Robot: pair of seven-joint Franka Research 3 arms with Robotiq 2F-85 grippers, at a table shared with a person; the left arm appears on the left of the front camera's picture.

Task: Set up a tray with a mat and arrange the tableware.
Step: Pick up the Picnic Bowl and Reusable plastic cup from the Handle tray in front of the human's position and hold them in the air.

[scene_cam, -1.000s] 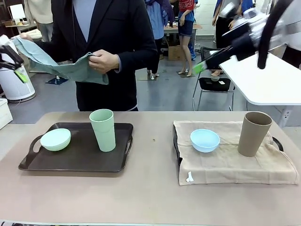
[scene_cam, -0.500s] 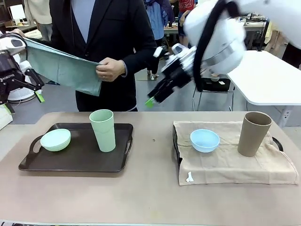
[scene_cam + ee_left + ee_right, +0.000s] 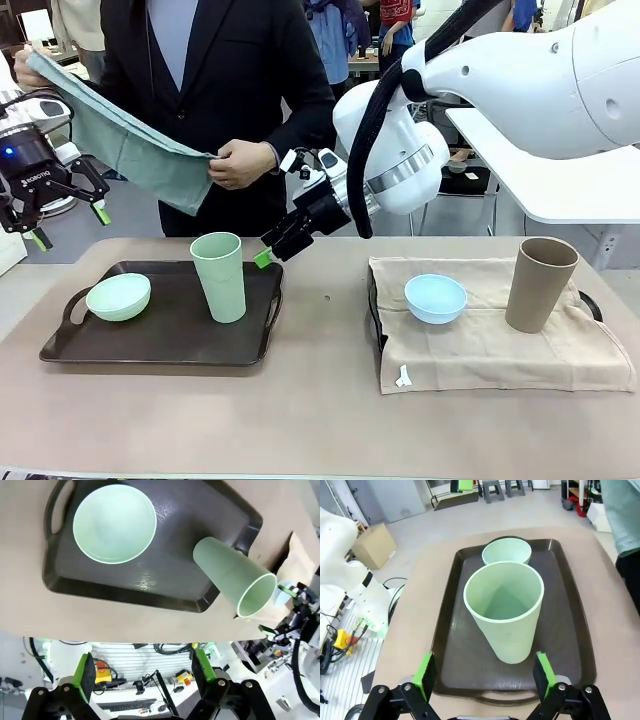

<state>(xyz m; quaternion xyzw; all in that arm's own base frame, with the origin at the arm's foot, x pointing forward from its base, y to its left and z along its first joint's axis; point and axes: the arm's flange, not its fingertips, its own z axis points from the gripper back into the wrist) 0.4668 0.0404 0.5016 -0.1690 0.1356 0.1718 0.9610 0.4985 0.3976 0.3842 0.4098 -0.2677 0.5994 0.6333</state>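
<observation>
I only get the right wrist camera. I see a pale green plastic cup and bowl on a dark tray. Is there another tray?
Observer: Yes, a second dark tray sits to the robot's right, under a beige cloth mat.
Operator: What's on it?
Observer: A pale blue round plastic bowl and a tall brown plastic cup, both standing on the mat.
Operator: And on the left?
Observer: The left gripper is raised there, fingers open, holding nothing.

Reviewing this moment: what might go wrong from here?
The open right gripper is near the tall pale green cup. A finger clipping its rim might tip it toward the pale green bowl. The person's hand holding the green cloth is just above that gripper, so the arm might bump the hand or snag the cloth.
</observation>
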